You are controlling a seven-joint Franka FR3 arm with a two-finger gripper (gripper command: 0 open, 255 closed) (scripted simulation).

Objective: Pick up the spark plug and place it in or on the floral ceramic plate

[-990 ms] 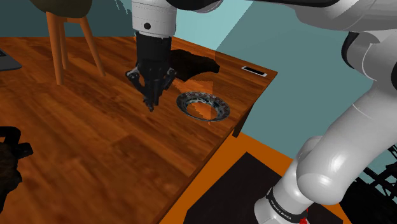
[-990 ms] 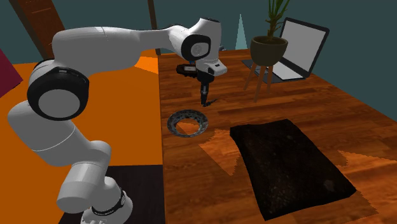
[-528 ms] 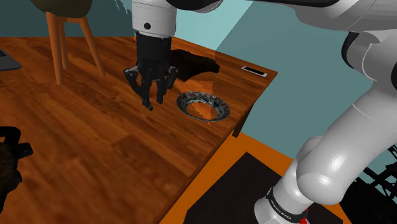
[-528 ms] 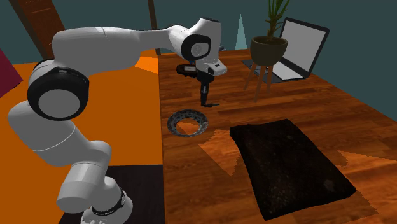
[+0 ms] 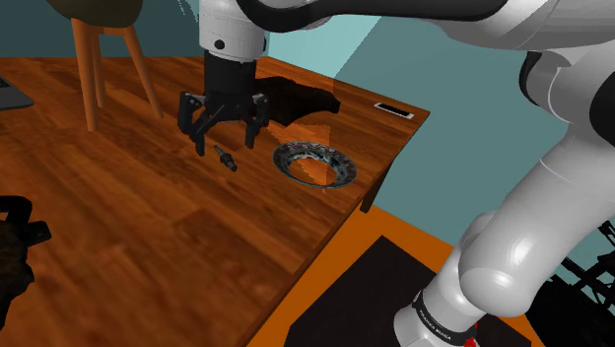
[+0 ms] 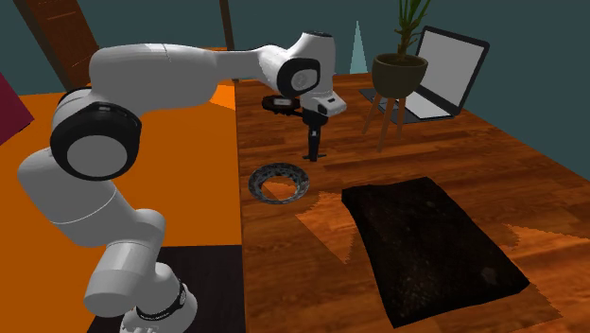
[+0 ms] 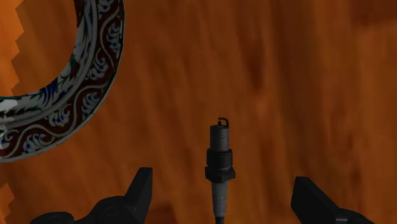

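The spark plug (image 5: 226, 158) is a small dark grey piece lying flat on the wooden table, a short way from the floral plate (image 5: 313, 164) and not touching it. My gripper (image 5: 225, 136) hangs just above the plug, open wide, with a finger on each side and neither touching it. In the wrist view the spark plug (image 7: 219, 167) lies between the open gripper (image 7: 226, 194), its threaded end pointing away from the hand. The plate's blue-and-white patterned rim (image 7: 83, 108) curves past one side. The second exterior view has the gripper (image 6: 313, 144) beyond the plate (image 6: 260, 180).
A dark mat (image 6: 425, 236) covers the table past the plate. A potted plant on a wooden stand (image 6: 397, 71) and an open laptop (image 6: 440, 76) sit at the far end. A phone (image 5: 394, 109) lies near the table corner, whose edge (image 5: 375, 187) runs close to the plate.
The fingers went from shut to wide open and the hand moved a little outward, away from the arm's base. The spark plug now lies in plain sight on the table below it.
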